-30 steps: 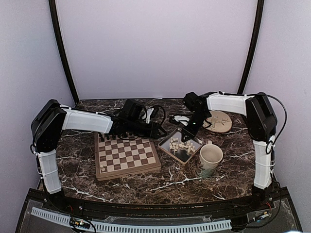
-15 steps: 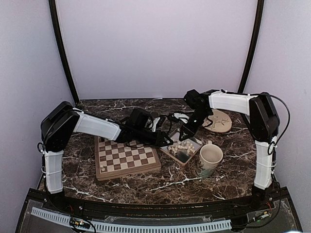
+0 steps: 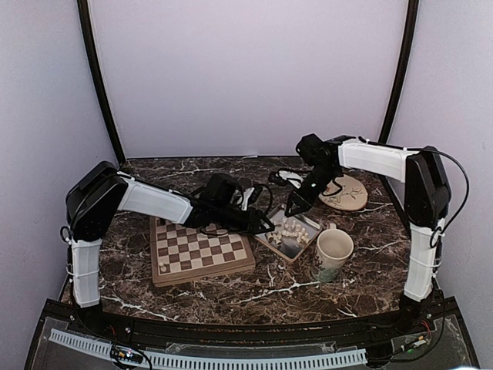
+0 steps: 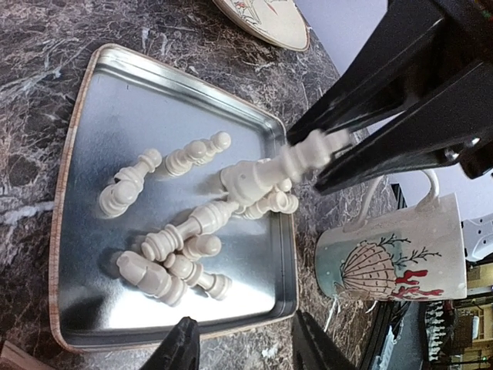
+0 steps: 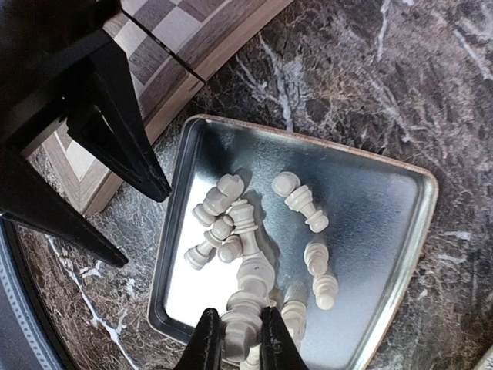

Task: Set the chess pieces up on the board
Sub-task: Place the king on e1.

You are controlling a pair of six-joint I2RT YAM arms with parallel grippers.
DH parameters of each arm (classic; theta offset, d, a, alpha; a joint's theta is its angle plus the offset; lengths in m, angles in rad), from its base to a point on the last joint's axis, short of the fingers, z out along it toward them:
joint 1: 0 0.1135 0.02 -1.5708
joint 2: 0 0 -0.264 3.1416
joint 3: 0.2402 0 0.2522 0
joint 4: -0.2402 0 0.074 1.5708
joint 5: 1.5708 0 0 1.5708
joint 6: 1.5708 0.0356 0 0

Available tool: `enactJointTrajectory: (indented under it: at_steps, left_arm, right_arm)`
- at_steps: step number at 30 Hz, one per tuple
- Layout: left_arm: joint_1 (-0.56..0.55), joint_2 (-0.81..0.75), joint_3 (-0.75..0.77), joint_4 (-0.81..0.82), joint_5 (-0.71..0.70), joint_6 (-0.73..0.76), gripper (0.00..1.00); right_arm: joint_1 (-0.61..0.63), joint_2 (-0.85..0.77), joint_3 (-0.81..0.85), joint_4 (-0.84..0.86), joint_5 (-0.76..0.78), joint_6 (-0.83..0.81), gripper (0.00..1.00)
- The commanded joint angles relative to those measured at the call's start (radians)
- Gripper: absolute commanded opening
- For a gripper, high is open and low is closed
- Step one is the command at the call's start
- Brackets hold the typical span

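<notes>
Right pincer (image 5: 240, 339) clenched on a tall cream-white chessman (image 5: 248, 297), ringed collar, flared round base, tilted above loose chessmen (image 5: 219, 223) in the metal tray (image 5: 370, 200); left pincer (image 4: 245, 343) gapes empty.

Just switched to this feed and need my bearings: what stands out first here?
The right gripper is shut on a cream chess piece, held tilted over the grey tray, where more pieces lie jumbled. The left gripper hangs open at the tray's edge nearest the board, and what shows of the board looks nearly bare.
</notes>
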Motion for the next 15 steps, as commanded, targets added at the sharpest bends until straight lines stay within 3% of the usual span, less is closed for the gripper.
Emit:
enactJointTrajectory:
  at_steps: [1, 8, 15]
  left_arm:
    - [-0.003, -0.137, -0.022, -0.025, -0.061, 0.071, 0.42]
    - [0.008, -0.365, -0.046, -0.255, -0.274, 0.233, 0.43]
    - [0.081, -0.622, -0.140, -0.432, -0.394, 0.273, 0.45]
  right_arm:
    - [-0.003, -0.130, 0.015, 0.032, 0.043, 0.010, 0.00]
    - [0.021, -0.226, 0.043, 0.065, 0.096, -0.005, 0.00]
    - [0.134, -0.199, 0.161, 0.028, 0.106, -0.027, 0.01]
